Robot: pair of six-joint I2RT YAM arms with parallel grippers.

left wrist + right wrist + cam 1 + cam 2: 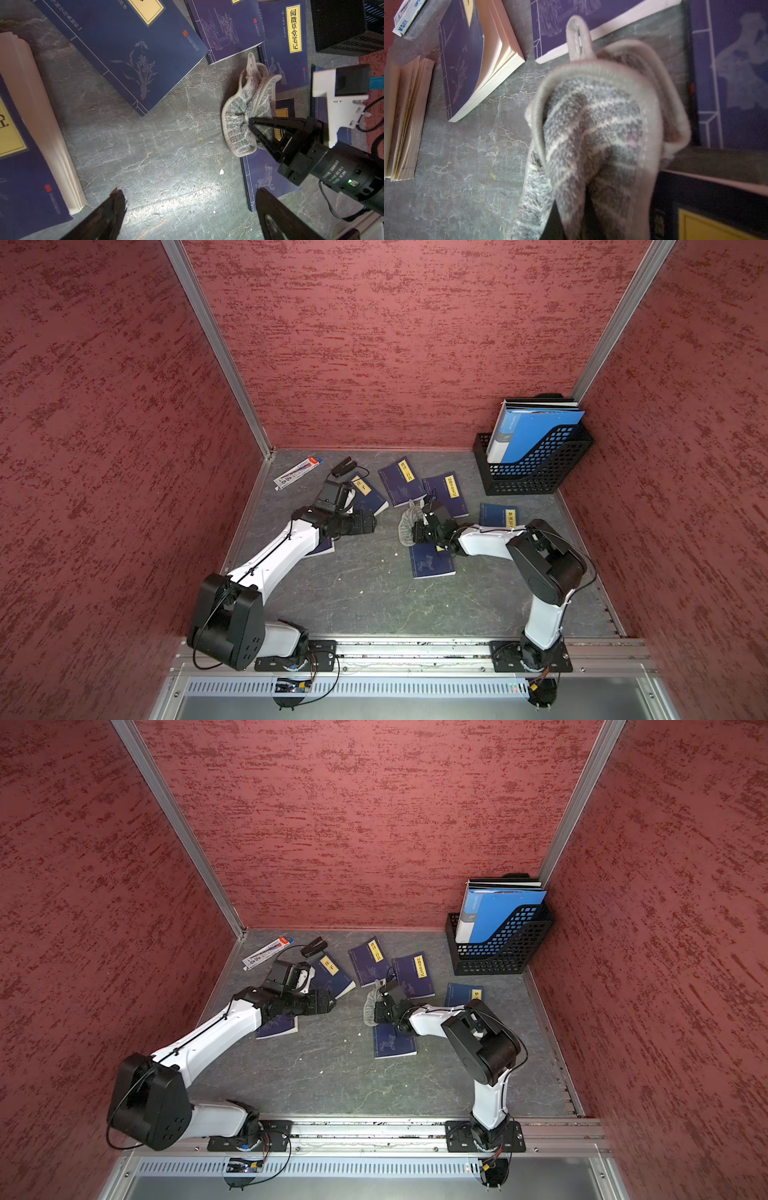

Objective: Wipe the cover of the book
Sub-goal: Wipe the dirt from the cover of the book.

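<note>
Several dark blue books with yellow title labels lie on the grey marbled table. One with a beast drawing (430,566) (392,1046) (265,176) lies under my right wrist. My right gripper (417,529) (250,120) is shut on a grey striped cloth (404,526) (369,1006) (239,122) (591,128). The cloth hangs folded just beyond that book's far left corner. My left gripper (370,523) (188,190) is open with nothing between its fingers, above bare table left of the cloth.
Other blue books lie near the left gripper (368,497), at the back (401,483) (446,493), at the right (498,515) and under the left arm (324,548). A black file rack (536,472) stands back right. A pen pack (297,473) and a black clip (344,466) lie back left.
</note>
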